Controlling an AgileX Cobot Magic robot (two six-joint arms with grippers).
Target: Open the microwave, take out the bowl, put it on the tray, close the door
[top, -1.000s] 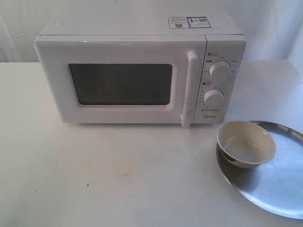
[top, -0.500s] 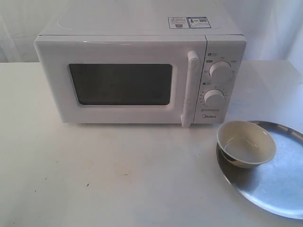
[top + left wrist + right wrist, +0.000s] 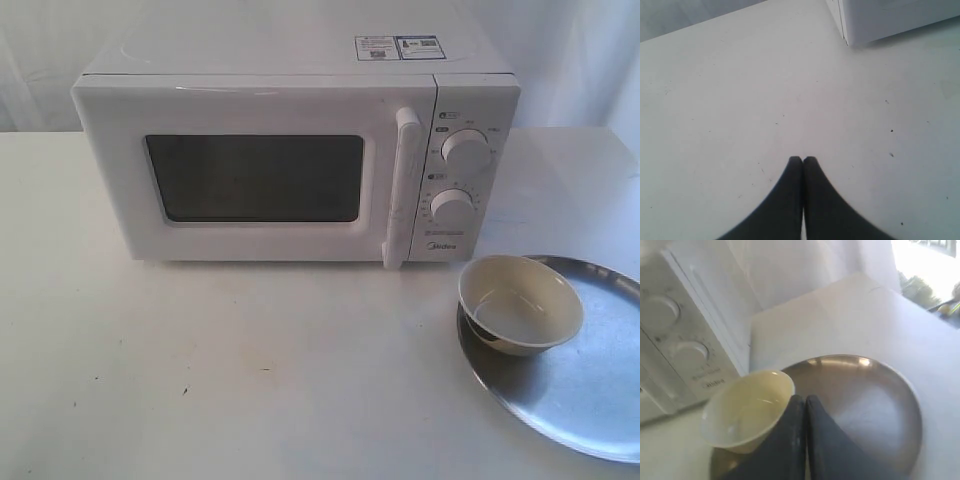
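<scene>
Comparing the exterior view with the two shots before it, I find nothing has shifted over the last second. The microwave (image 3: 290,160) stands at the back of the desk (image 3: 250,370) with the door (image 3: 250,170) flush to the body and its handle (image 3: 400,190) upright. The bowl (image 3: 520,305) sits on the tray (image 3: 590,400), close to the tray's edge on the microwave side, upright and apparently empty. Neither arm shows in this view (both are out of frame). I take that stillness to mean the job is done: bowl out, bowl on tray, door closed.

From the left wrist view, the left hand (image 3: 802,160) has its fingers pressed together with nothing between them, and it hangs over bare desk. A lower corner of the microwave is well apart from it.

From the right wrist view, the right hand (image 3: 806,398) is likewise pressed together and empty. It points toward the tray and the bowl from well away; no finger touches the bowl's wall. The two knobs (image 3: 690,352) show beyond the bowl. My one concern is that bowl so near the rim, so I would keep this arm away.
</scene>
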